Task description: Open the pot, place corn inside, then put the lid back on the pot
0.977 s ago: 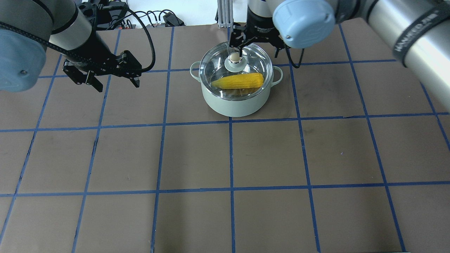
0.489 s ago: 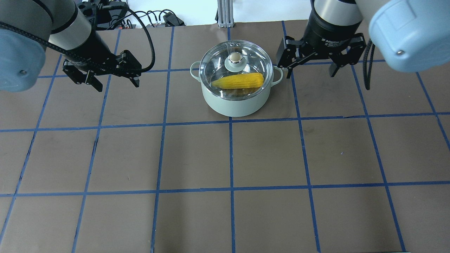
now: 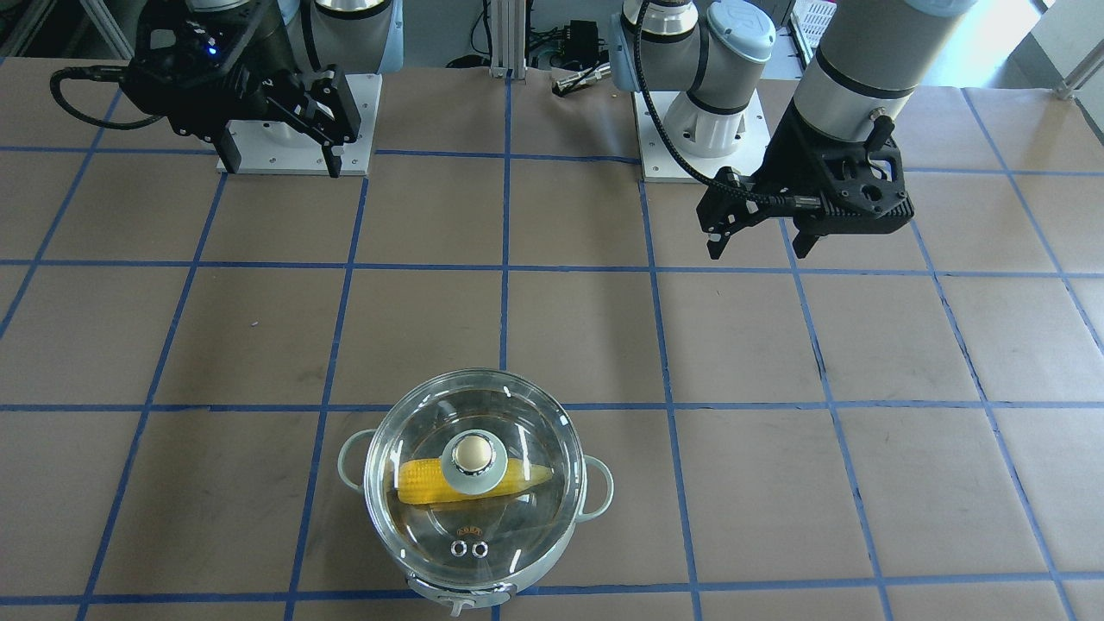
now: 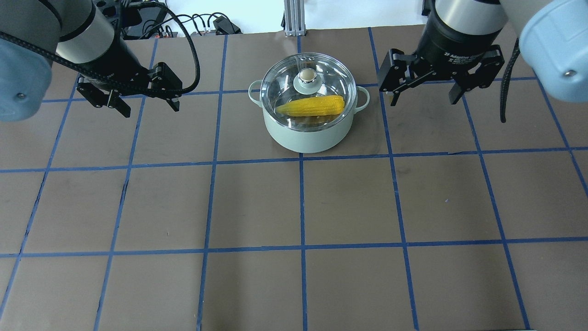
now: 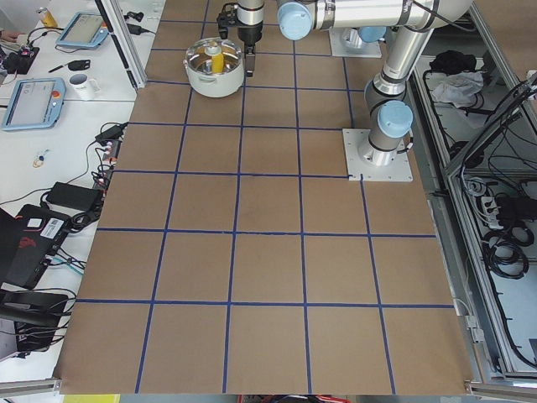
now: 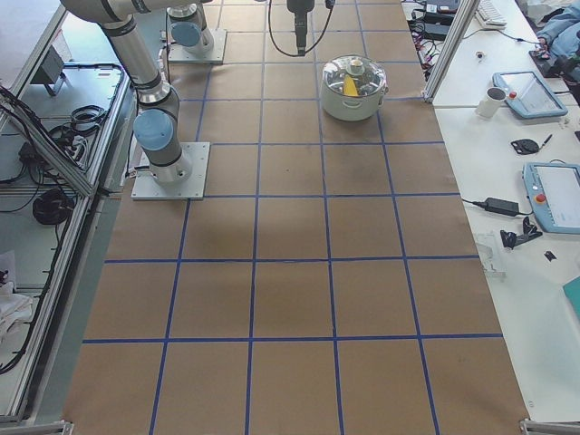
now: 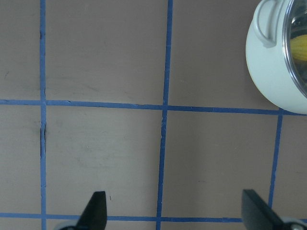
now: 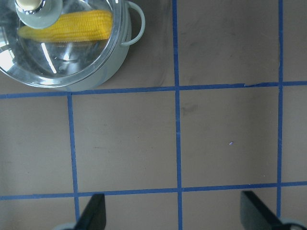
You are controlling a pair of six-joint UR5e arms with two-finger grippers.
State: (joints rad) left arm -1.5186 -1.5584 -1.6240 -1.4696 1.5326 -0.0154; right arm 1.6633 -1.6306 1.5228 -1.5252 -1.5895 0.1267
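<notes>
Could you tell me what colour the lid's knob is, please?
The knob is shiny gold-beige, clearest in the front-facing view.

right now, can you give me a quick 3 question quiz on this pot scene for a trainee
1. Fill in: the left gripper and the right gripper both stand ____ (open or shut).
2. True or false: the lid sits on the pot.
3. Pick one: the corn lies A) beside the pot, B) inside the pot, C) in the right gripper.

Key: 1 open; 2 true; 3 B.
</notes>
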